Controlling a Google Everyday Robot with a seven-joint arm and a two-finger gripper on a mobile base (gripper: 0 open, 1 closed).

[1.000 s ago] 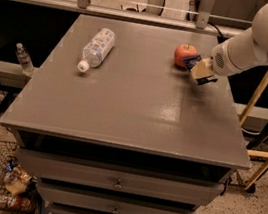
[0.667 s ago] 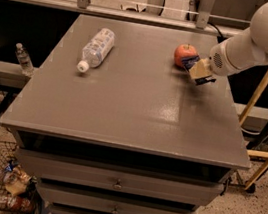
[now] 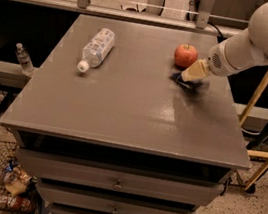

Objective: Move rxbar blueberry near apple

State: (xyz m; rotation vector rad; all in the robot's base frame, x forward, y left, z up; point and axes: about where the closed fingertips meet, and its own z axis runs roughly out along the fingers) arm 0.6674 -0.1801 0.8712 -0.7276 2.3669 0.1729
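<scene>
The red apple (image 3: 185,55) sits at the back right of the grey table (image 3: 124,107). My gripper (image 3: 191,77), with tan fingers (image 3: 196,70), comes in from the right on the white arm (image 3: 266,39), just in front and to the right of the apple. It is opening to let go of the rxbar blueberry (image 3: 182,81), a dark flat wrapper at the fingertips, low at the table surface. The bar lies a short way in front of the apple, apart from it.
A clear plastic water bottle (image 3: 96,48) lies on its side at the back left of the table. Drawers (image 3: 118,183) are below the tabletop. A wire basket (image 3: 0,184) with items stands on the floor at the left. A wooden frame (image 3: 264,150) stands at the right.
My gripper has barely moved and is opening to let go of the bar in front of the apple. The apple and bottle have not moved.
</scene>
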